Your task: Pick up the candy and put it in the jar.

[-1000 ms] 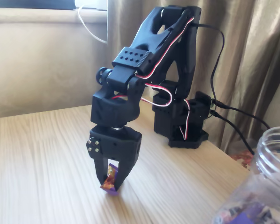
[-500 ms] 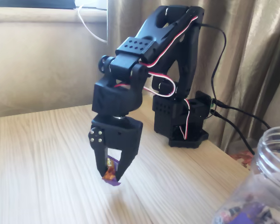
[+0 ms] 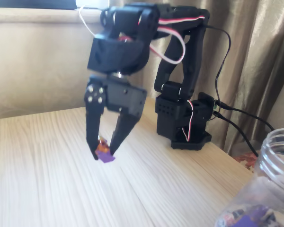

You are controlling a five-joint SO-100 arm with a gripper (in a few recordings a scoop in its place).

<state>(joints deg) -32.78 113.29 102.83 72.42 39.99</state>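
Note:
The black gripper (image 3: 103, 152) hangs above the wooden table (image 3: 47, 179), pointing down, shut on the candy (image 3: 104, 154). The candy is a small purple-wrapped piece with an orange-brown end, pinched between the fingertips and well clear of the tabletop. The jar (image 3: 270, 179), large and clear with a threaded wide mouth, stands at the lower right corner of the fixed view, far to the right of the gripper. Purple-wrapped sweets show through its wall.
The arm's black base (image 3: 187, 125) sits at the back of the table in front of a beige curtain (image 3: 255, 56), with cables trailing right. A pale wall and sill run behind on the left.
The gripper has risen from the tabletop with the candy held in its fingertips, and the arm's upper links have swung up and slightly right.

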